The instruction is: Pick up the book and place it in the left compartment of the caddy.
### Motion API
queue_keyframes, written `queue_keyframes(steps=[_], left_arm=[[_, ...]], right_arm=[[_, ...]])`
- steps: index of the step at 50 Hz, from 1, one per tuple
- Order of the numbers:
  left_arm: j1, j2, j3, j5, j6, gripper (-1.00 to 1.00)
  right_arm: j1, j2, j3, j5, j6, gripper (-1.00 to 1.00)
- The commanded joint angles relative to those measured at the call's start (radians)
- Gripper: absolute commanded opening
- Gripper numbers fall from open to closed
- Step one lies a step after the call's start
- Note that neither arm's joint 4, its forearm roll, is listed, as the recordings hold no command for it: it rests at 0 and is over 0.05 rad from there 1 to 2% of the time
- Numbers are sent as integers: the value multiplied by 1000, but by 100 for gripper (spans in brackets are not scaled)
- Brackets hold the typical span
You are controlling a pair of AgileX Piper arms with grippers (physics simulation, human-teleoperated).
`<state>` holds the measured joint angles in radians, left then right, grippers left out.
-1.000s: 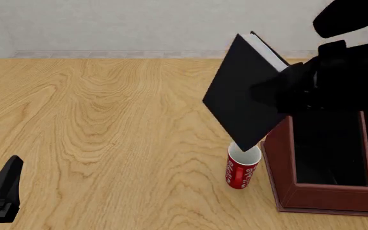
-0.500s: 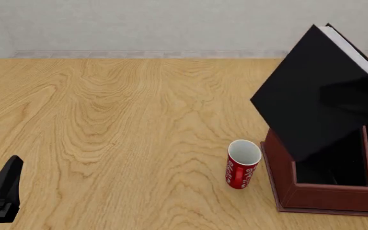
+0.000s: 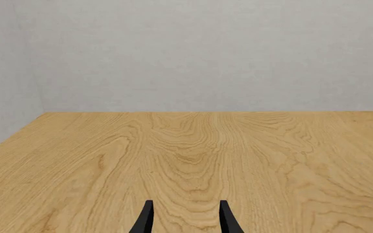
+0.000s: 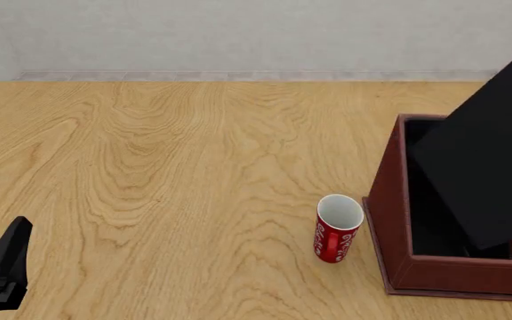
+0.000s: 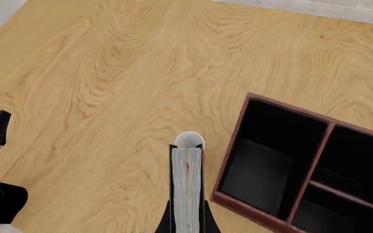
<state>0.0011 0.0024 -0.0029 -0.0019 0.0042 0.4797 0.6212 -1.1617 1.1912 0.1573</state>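
The black book (image 4: 496,167) hangs tilted over the reddish-brown caddy (image 4: 389,200), its lower corner above the long left compartment (image 4: 425,220). In the right wrist view the book (image 5: 187,184) is seen edge-on with its white pages showing, and my right gripper (image 5: 187,224) is shut on it, one dark finger on each cover. From that view the left compartment (image 5: 271,165) of the caddy (image 5: 235,141) lies just beside the book. The right gripper is out of the front view. My left gripper (image 4: 3,263) rests open at the near left, with nothing between its fingers (image 3: 149,213).
A red-and-white mug (image 4: 338,230) stands upright just left of the caddy's near corner, and its rim (image 5: 188,140) peeks out past the book. The caddy's smaller divided sections (image 5: 361,160) lie to the right. A pale wall (image 4: 238,33) borders the table's far edge.
The book has moved right and downward, from above the mug to over the caddy. The right arm has left the front view. The left gripper has not moved.
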Motion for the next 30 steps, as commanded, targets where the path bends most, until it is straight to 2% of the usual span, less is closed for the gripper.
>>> queue_keyframes(steps=[1,30], left_arm=[[0,0,0,0,0,100],[0,0,0,0,0,100]], right_arm=[[-65,-48,4,28,11,-100],[-188,-51,28,29,-16,-100]])
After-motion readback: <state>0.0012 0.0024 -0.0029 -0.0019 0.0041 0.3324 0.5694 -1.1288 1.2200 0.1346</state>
